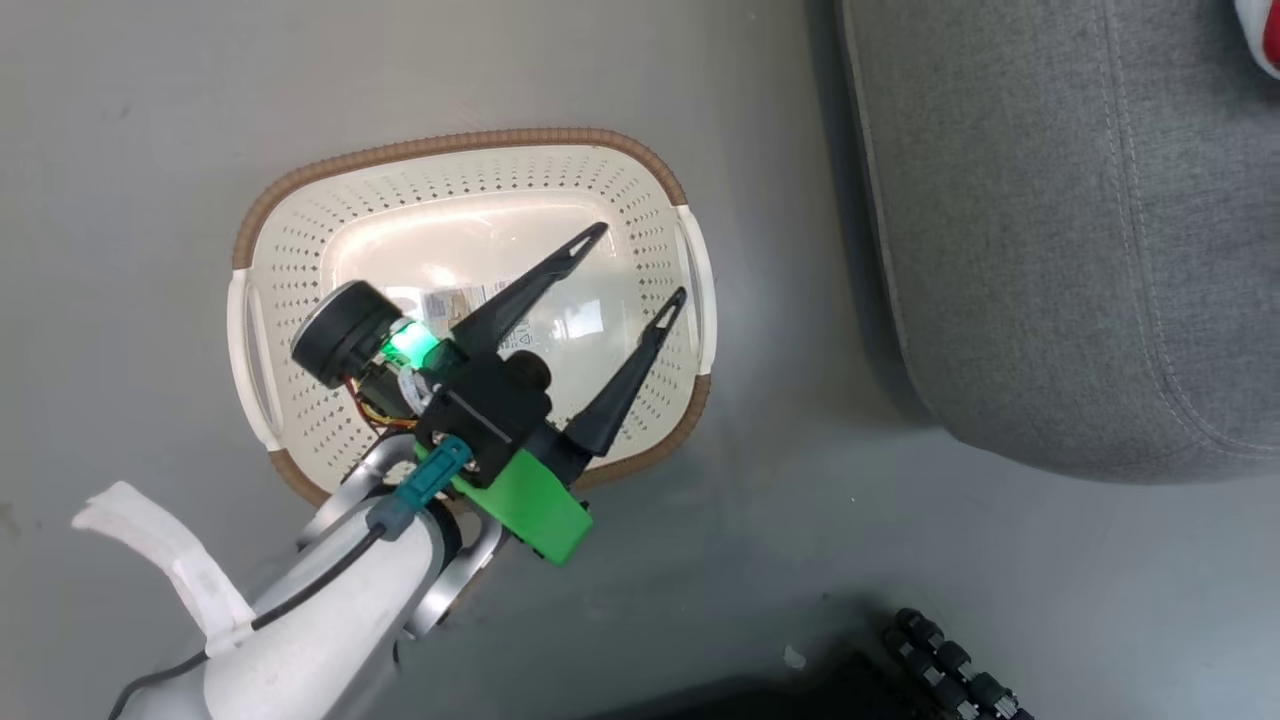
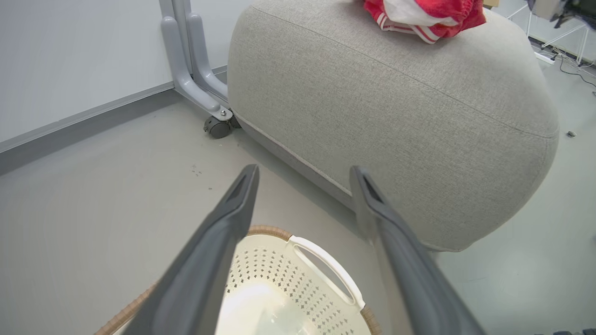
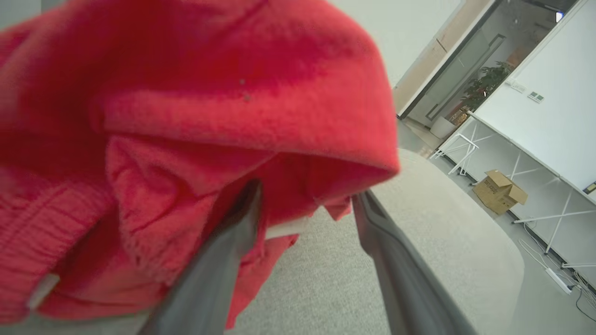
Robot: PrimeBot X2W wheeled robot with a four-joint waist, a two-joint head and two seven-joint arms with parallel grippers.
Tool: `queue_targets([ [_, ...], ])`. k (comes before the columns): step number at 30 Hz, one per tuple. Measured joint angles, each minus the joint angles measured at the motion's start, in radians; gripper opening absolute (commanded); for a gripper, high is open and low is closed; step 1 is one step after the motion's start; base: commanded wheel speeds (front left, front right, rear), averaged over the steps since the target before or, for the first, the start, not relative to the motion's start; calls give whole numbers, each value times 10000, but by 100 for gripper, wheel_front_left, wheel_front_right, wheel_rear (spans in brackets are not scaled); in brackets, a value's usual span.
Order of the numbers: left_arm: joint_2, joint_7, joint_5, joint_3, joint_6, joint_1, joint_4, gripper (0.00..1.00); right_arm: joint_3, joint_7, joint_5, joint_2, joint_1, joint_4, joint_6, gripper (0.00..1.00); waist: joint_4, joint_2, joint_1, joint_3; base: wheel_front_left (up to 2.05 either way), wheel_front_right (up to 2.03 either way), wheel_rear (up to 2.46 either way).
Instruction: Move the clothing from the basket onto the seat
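Red clothing (image 3: pixel 186 116) pressed close to the right wrist camera: soft, fuzzy jersey bunched in thick folds, with a ribbed band at the lower left and a sliver of white trim. It lay heaped on top of the grey seat (image 3: pixel 442 223), and its lower folds reached the cushion. From the left wrist view the same red bundle with white striped edging sat on the crown of the seat, well apart from the basket (image 1: pixel 470 150) on the floor (image 1: pixel 150 100) beside it.

The right tool (image 3: pixel 307 190) pointed into the heap with its two fingers spread wide. A fold hung over the tips and brushed one finger, but nothing was pinched between them.

The left arm's pale forearm (image 1: pixel 330 610) rose from the lower left of the head view. The left tool (image 1: pixel 641 262) hung over the basket's glossy bottom, fingers fully apart, aimed toward the seat and gripping nothing.
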Motion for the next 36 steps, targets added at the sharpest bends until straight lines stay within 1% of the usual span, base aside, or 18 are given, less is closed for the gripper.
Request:
queue_targets([
  [3, -33, -144, -203, 102, 178, 231, 211, 100, -284, 2, -13, 794, 662, -257, 2, 100, -63, 0, 0, -294, 0, 0, 0],
  [5, -105, -299, -399, 130, 199, 448, 339, 100, -382, 0, -6, 1237, 1238, -405, 2, 100, -114, 0, -1, -593, 0, 0, 0],
  [9, -268, -738, -832, 169, 176, 918, 633, 100, -374, 2, 134, 1735, 2302, -571, 0, 100, -203, 0, -2, -1281, 0, 0, 0],
  [11, -349, -1106, -997, 341, 330, 1198, 871, 100, -198, 2, 226, 1900, 2842, -593, 0, 100, -214, -1, -2, -1699, 0, 0, 0],
  [16, -637, -1745, -1494, 803, 681, 2005, 1300, 100, 982, 2, 711, 2088, 3847, -328, 0, 100, -128, 0, -2, -2707, 0, 0, 0],
  [20, -907, -1946, -1730, 1367, 959, 2741, 1609, 100, 2529, 2, 1413, 2094, 4446, 36, 0, 100, 60, 0, -2, -3544, 0, 0, 0],
  [21, -986, -1952, -1764, 1592, 1049, 3016, 1707, 100, 3064, 2, 1624, 2100, 4600, 77, 0, 100, 138, 0, -2, -3812, 0, 0, 0],
  [23, -1181, -1975, -1841, 2027, 1135, 3391, 1689, 100, 3716, 2, 1820, 2113, 4796, 65, 0, 100, 251, 0, -2, -4161, 0, 0, 0],
  [26, -1442, -1994, -1515, 3018, 1289, 4050, 1384, 100, 4625, 2, 1962, 2105, 5090, -63, 0, 100, 468, 0, -3, -4774, 0, 0, 0],
  [30, -1829, -1994, -997, 4215, 1243, 5299, 1204, 100, 5716, 2, 2309, 2113, 5370, -355, 0, 100, 784, 0, -3, -5578, 0, 0, 0],
  [34, -2213, -1994, -391, 5254, 1020, 6226, 1051, 100, 6406, 2, 2694, 2107, 5564, -786, 0, 100, 1083, -1, -2, -6310, 0, 0, 0],
  [36, -2406, -1994, -61, 5682, 842, 6624, 865, 100, 6767, 2, 2784, 2105, 5628, -1053, 0, 100, 1234, 0, -3, -6647, 0, 0, 0],
])
